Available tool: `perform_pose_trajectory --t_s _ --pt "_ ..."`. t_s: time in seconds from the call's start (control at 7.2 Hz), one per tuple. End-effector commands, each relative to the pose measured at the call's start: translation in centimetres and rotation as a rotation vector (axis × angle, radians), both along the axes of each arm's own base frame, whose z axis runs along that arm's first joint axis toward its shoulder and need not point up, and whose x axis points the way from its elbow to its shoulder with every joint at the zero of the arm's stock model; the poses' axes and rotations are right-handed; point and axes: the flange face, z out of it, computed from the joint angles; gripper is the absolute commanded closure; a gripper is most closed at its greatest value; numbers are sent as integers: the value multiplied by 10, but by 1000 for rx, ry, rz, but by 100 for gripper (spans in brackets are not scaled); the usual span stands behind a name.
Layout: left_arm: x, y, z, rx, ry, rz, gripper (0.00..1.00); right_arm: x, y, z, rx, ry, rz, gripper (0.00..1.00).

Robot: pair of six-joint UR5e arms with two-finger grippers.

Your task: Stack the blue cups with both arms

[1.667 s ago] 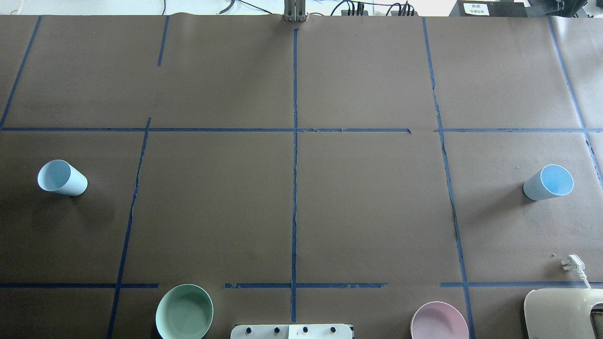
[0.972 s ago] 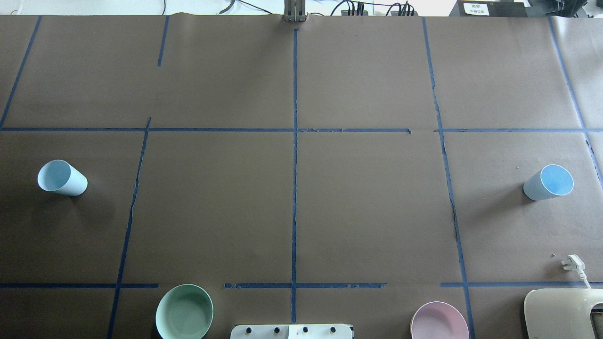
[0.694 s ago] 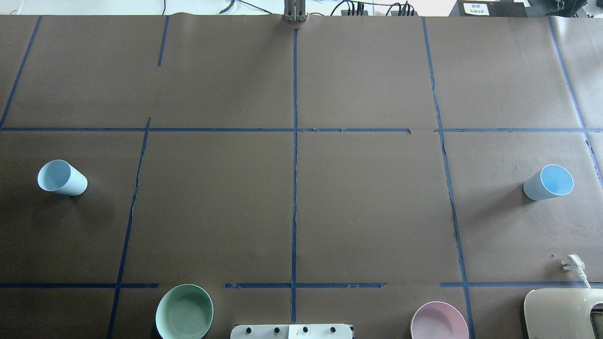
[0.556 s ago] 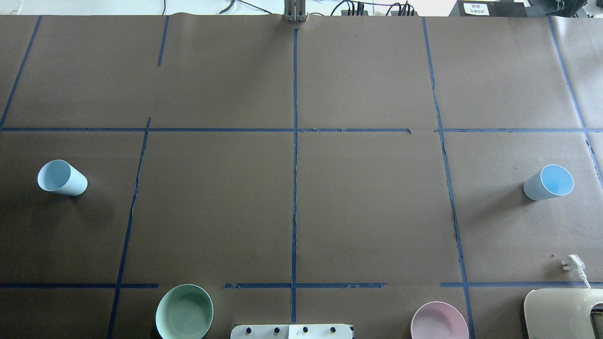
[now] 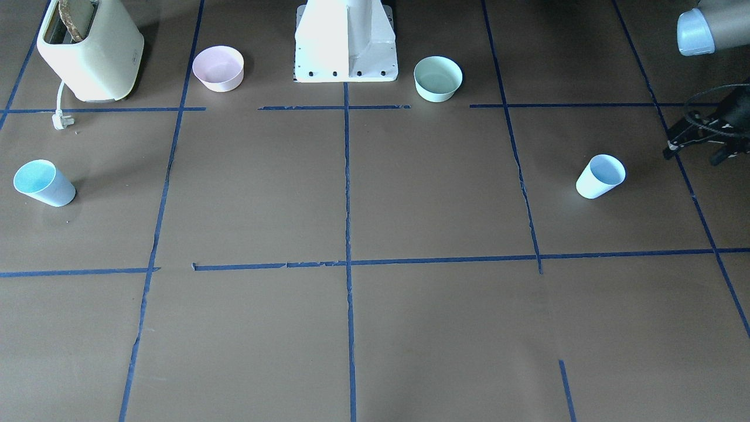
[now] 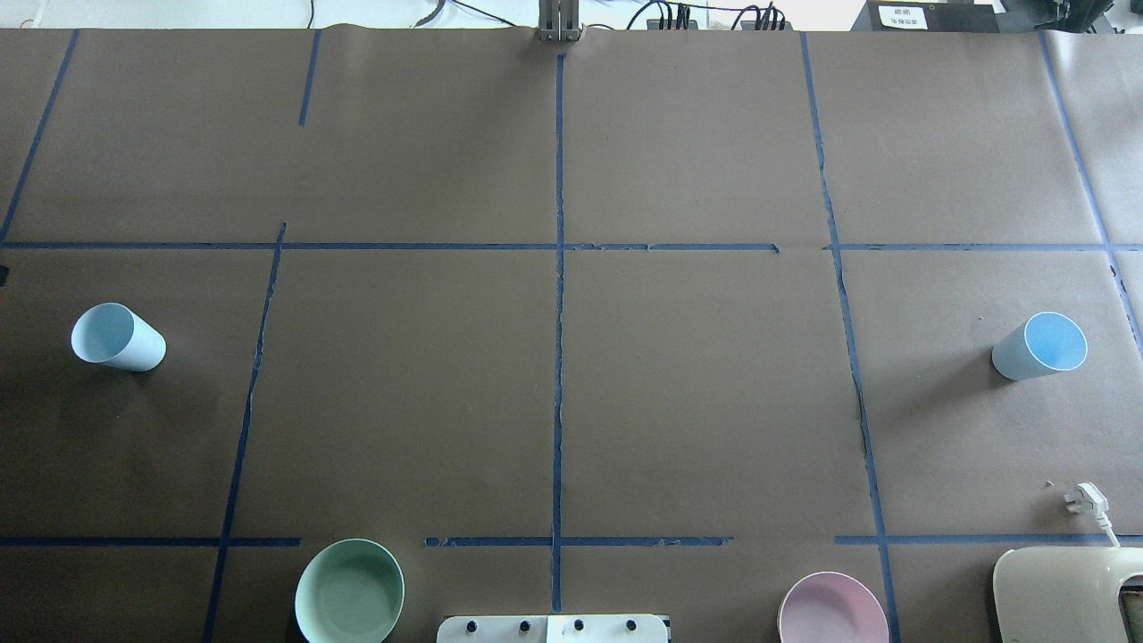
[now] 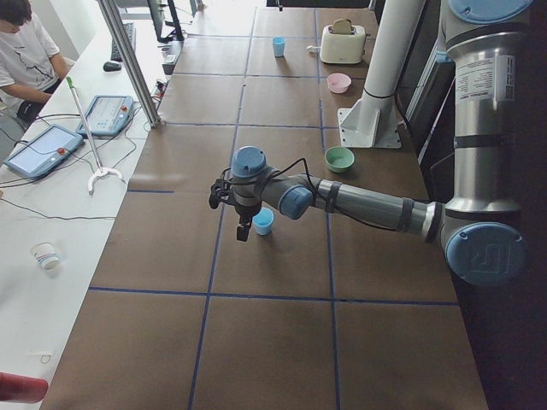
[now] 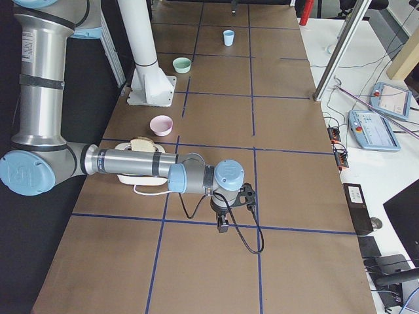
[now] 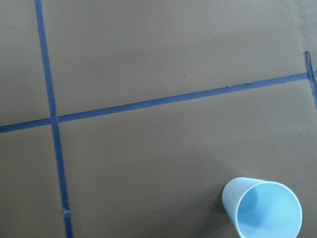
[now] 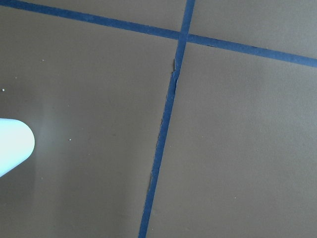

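You have nothing stacked yet: the left cup (image 6: 116, 337) stands upright by the worktop's (image 6: 571, 402) left edge and the right cup (image 6: 1040, 346) by its right edge. Each arm reaches out low, the left claw (image 7: 243, 229) pointing down beside its cup, the right claw (image 8: 223, 224) likewise. Both claws are open.
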Motion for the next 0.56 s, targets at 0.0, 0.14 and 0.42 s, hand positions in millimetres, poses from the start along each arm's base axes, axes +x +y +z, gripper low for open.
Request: perform_pose_trajectory --t_s 0.0,0.14,0.42 --pt "63 14 3 -34 -44 -39 0 -1 0 1 -2 0 -1 0" --pt "80 19 13 -52 -61 -27 0 -1 0 1 -2 0 -1 0" --pt "102 28 35 -86 -86 20 0 0 0 2 -4 1 -1 0"
